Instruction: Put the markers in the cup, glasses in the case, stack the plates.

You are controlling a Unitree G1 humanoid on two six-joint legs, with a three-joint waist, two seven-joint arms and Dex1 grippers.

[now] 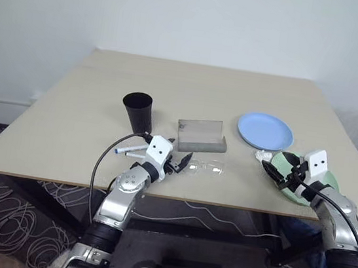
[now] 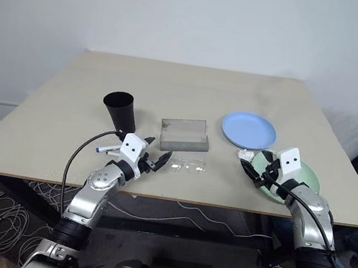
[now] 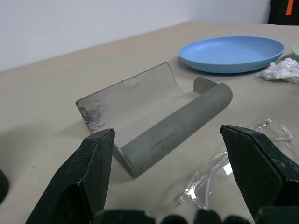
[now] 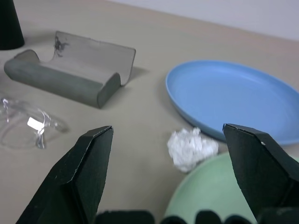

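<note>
beige table (image 1: pixel 90 109) against white wall. black cup (image 1: pixel 137 111) upright at left, markers (image 1: pixel 128 150) lying just in front of it. grey case (image 1: pixel 201 135) at centre, lid up, clear glasses (image 1: pixel 205 168) on table just before it. blue plate (image 1: pixel 265 131) at right, green plate (image 1: pixel 314 186) nearer, crumpled white scrap (image 4: pixel 191 147) between them. left gripper (image 1: pixel 180 164) beside glasses, fingers spread, holding nothing. right gripper (image 1: pixel 272 169) over green plate rim, fingers spread, holding nothing.

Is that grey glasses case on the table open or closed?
Open. The case's lid stands up behind its rounded tray, and the hollow inside shows bare; the glasses lie on the table in front of it.
</note>
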